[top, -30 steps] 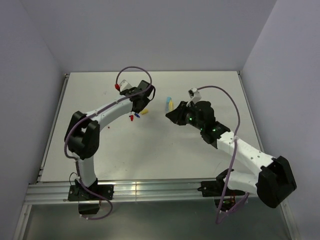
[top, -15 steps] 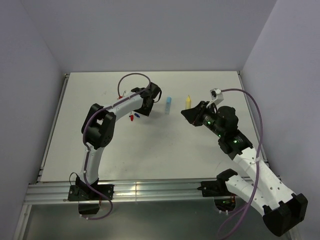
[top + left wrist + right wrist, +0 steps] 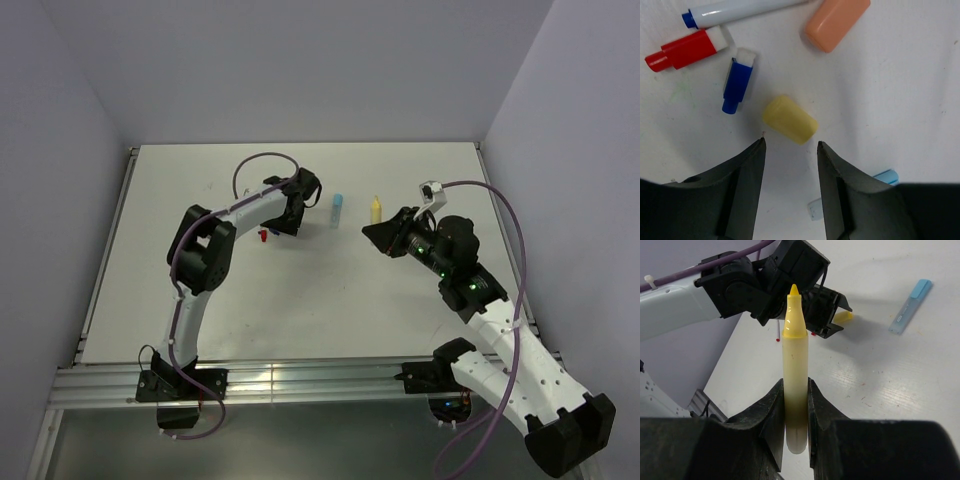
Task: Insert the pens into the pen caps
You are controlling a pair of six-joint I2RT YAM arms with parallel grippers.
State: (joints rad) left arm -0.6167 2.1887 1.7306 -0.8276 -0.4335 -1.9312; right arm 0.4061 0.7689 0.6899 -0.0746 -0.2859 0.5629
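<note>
My right gripper (image 3: 796,390) is shut on a pale yellow pen (image 3: 795,355), which stands upright with its yellow tip up. From above, that pen (image 3: 376,207) shows just beyond the right gripper (image 3: 384,230). My left gripper (image 3: 791,145) is open and hangs low over the table, with a yellow pen cap (image 3: 790,119) lying just past its fingertips, not between them. Around it lie an orange cap (image 3: 837,22), a dark blue cap (image 3: 737,82), a red cap (image 3: 685,49) and a whitish pen with a blue tip (image 3: 740,10). A light blue pen (image 3: 337,207) lies between the two grippers.
The left arm (image 3: 740,285) fills the far side of the right wrist view, with the light blue pen (image 3: 910,306) on the table to its right. A light blue piece (image 3: 887,176) shows behind the left fingers. Grey walls enclose the white table (image 3: 300,300).
My right gripper has drawn back to the right with the yellow pen, leaving the light blue pen on the table. The left gripper has shifted slightly right, over the caps.
</note>
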